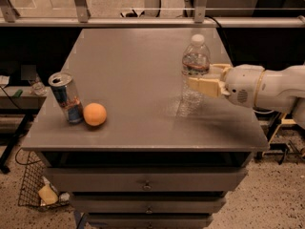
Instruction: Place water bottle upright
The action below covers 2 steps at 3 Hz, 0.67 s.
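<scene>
The water bottle (194, 70) is a clear ribbed plastic bottle with a white cap and a red-white-blue label band. It is upright over the right part of the grey table (133, 85), its base at or just above the surface. My gripper (202, 79) comes in from the right on a white arm and is opening around the bottle's middle, one cream finger (205, 86) in front of it and the other behind.
A blue-and-silver drink can (66, 98) stands near the table's left front edge, with an orange (94, 114) touching its right side. A small clear bottle (36, 86) sits off the table at the left. Drawers are below the tabletop. A rail runs along the back.
</scene>
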Available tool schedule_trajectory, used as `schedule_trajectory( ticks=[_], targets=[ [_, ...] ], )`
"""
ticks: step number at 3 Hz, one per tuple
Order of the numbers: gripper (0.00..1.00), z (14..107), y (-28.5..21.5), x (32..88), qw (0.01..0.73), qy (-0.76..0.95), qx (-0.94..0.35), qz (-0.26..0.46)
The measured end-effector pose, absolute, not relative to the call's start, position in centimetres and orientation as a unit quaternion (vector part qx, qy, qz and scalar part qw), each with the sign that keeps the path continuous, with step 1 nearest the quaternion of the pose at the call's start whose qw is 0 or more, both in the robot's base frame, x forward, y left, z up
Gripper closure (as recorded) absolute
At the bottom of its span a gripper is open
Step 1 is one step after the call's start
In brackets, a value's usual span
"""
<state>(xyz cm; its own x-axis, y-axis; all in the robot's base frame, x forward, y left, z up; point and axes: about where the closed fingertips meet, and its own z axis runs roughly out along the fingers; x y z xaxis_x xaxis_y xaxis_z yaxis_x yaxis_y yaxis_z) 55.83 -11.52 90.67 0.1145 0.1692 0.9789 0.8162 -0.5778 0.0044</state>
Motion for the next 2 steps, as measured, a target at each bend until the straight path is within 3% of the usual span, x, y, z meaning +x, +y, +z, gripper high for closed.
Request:
schedule_trajectory(
  ticks=[2],
  targets=[
    [0.36,91.11,-11.03,55.71,0.289,-0.362,-0.685,-0.562]
  ],
)
